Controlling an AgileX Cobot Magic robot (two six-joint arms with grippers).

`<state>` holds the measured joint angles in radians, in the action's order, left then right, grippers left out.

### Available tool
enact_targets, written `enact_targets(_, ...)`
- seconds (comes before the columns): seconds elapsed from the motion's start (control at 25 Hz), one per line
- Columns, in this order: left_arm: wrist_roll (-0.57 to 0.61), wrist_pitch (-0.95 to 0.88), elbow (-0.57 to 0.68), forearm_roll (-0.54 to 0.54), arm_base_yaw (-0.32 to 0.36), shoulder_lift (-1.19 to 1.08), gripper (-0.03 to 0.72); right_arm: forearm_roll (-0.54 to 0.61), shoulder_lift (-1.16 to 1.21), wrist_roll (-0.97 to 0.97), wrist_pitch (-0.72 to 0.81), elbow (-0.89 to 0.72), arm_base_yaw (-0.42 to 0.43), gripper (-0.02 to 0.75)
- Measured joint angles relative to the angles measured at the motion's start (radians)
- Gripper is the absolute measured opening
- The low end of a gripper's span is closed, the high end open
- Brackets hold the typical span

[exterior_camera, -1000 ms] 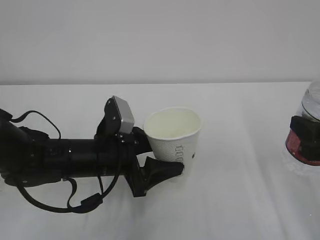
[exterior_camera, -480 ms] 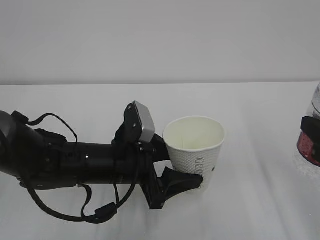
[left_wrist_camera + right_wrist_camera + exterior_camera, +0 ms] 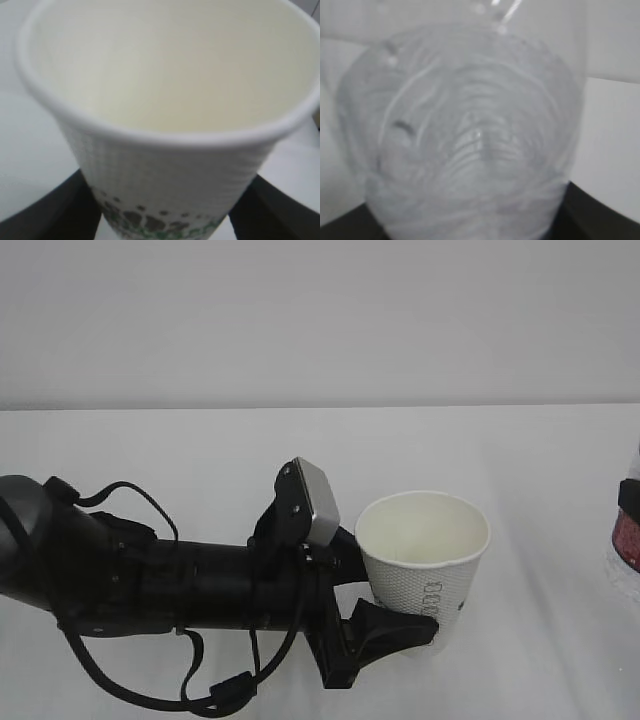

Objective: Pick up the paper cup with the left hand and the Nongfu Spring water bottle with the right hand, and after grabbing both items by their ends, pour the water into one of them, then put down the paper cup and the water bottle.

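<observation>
The white paper cup point(image 3: 425, 560) stands upright, mouth up, with my left gripper point(image 3: 418, 608) shut on its lower end. One black finger point(image 3: 395, 628) wraps its near side. In the left wrist view the paper cup point(image 3: 170, 100) fills the frame, its inside pale and dry-looking, and dark fingers point(image 3: 55, 210) flank its base. At the exterior view's far right edge only a sliver of the Nongfu Spring water bottle point(image 3: 630, 535) shows, with red label, and the right gripper point(image 3: 630, 498) is clamped on it. The ribbed clear bottle point(image 3: 470, 140) fills the right wrist view. I cannot make out the water.
A white tabletop point(image 3: 200, 450) runs back to a plain pale wall point(image 3: 320, 320). The bulky left arm point(image 3: 150, 580) with its cables and grey camera block point(image 3: 315, 500) lies low across the front left of the table.
My left arm has carried the cup to the right and nearer the camera. The bottle and right gripper have slid further out past the right edge.
</observation>
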<state>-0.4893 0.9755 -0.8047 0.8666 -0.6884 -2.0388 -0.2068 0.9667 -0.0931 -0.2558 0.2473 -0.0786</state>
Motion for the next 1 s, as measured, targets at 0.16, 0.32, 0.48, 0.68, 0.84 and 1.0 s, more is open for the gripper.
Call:
enact_targets(0.16, -0.002, 0.0, 0.0, 0.0, -0.016, 0.0, 0.536, -0.012, 0.0, 0.0, 0.018, 0.0, 0.0, 0.428)
enact_targets(0.32, -0.005, 0.0, 0.0, -0.002, -0.042, 0.0, 0.536, -0.022, 0.0, 0.0, 0.043, 0.0, 0.0, 0.428)
enact_targets(0.48, -0.005, 0.009, 0.0, -0.038, -0.052, 0.0, 0.536, -0.069, 0.0, 0.0, 0.043, 0.0, 0.0, 0.428)
enact_targets(0.68, -0.007, 0.027, -0.032, -0.047, -0.052, 0.0, 0.537, -0.093, 0.0, 0.0, 0.043, 0.0, 0.0, 0.427)
enact_targets(0.84, -0.039, -0.001, -0.074, -0.038, -0.052, 0.0, 0.536, -0.098, 0.0, 0.017, 0.043, 0.0, 0.0, 0.427)
enact_targets(1.0, -0.048, -0.026, -0.095, -0.007, -0.052, 0.0, 0.536, -0.098, 0.0, 0.066, 0.043, 0.0, 0.0, 0.427)
